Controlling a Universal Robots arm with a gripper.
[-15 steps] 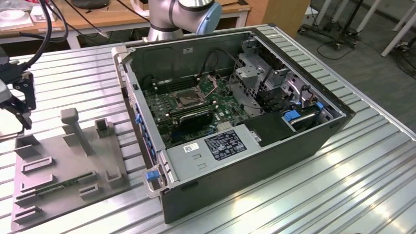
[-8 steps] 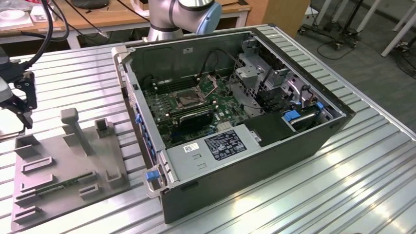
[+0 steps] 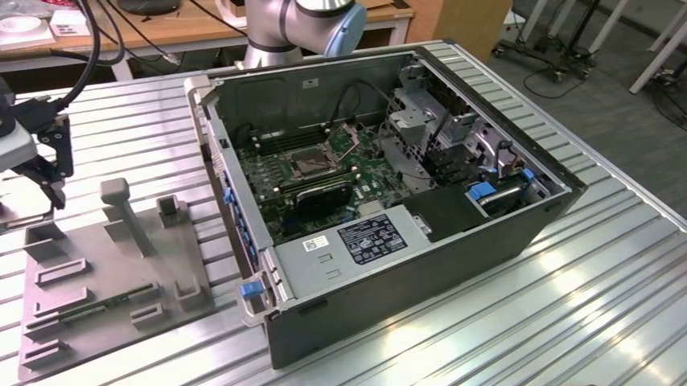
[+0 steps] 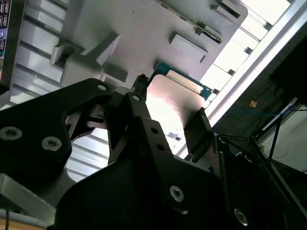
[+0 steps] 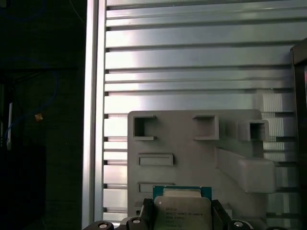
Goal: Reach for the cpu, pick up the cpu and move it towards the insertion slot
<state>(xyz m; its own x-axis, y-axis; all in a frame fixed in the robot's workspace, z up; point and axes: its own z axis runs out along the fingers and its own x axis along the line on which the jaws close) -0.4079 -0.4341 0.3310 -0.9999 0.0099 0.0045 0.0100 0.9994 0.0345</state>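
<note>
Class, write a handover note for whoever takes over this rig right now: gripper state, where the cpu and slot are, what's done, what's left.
Gripper: shut on the cpu, fingers on two opposite edges.
Cpu: held over the grey tray, at the exterior view's left.
Slot: on the motherboard inside the open case, well to the exterior view's right of the gripper.
Done: reach and pick-up, it seems.
Left: the move to the slot; the cpu is not near it yet.

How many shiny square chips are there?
1. The cpu is held in the gripper above the grey tray. More could be hidden inside the computer case.
</note>
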